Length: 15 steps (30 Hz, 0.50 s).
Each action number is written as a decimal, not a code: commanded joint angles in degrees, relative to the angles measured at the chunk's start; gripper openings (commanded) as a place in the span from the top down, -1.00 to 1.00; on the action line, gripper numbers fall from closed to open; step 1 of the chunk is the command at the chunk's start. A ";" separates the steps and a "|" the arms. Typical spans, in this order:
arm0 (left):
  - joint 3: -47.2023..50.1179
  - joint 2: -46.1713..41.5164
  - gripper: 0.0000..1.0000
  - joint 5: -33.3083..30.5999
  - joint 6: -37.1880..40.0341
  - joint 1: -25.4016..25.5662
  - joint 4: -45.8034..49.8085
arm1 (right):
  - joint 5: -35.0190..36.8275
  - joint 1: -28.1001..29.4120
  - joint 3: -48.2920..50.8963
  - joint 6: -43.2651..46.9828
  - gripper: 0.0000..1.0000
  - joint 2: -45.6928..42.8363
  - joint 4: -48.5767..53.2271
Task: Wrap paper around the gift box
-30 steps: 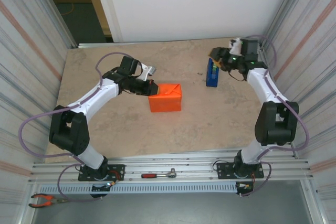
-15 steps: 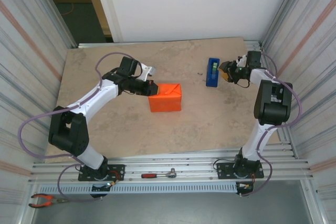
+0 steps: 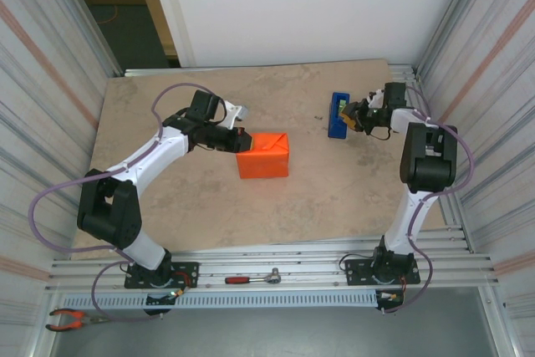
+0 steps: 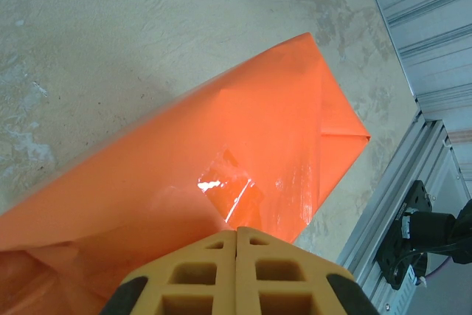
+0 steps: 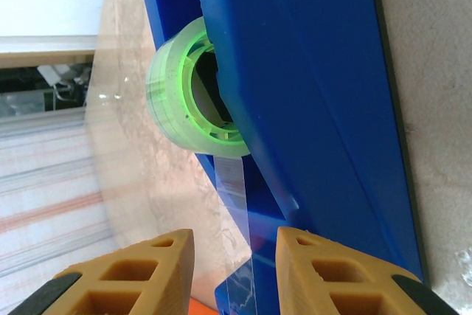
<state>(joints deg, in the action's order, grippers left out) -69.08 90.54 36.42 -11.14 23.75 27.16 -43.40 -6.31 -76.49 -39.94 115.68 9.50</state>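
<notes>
The orange paper (image 3: 263, 155) is folded into a box-shaped parcel at the table's middle; the pink gift box is hidden inside it. In the left wrist view the paper (image 4: 221, 145) shows a folded triangular end and a shiny piece of clear tape (image 4: 230, 193). My left gripper (image 3: 240, 141) is shut, its tips (image 4: 236, 235) pressed against the parcel's left side. My right gripper (image 3: 354, 116) is open beside the blue tape dispenser (image 3: 337, 114). A clear tape strip (image 5: 236, 204) runs from the green roll (image 5: 184, 94) down between its fingers (image 5: 234, 245).
The dispenser (image 5: 317, 86) stands at the table's back right, nearer the back wall than the right one. A red-handled wrench (image 3: 251, 277) and orange pliers (image 3: 67, 318) lie on the rails in front of the table. Corrugated walls close both sides.
My right arm has folded down and its gripper has come in low against the dispenser's right side. The left arm and the parcel have stayed still.
</notes>
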 commanded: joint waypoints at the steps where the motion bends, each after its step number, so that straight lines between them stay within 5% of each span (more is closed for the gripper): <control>1: 2.16 0.70 0.94 -1.44 1.47 0.77 3.60 | -0.99 0.63 -2.07 1.96 0.35 1.51 1.75; 15: 2.61 0.78 0.95 -1.17 1.56 0.77 3.16 | -3.13 0.17 3.60 -0.99 0.45 0.09 -3.58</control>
<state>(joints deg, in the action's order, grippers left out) -68.86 90.52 36.45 -11.14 23.75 26.74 -44.86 -6.13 -75.22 -40.01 116.22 6.79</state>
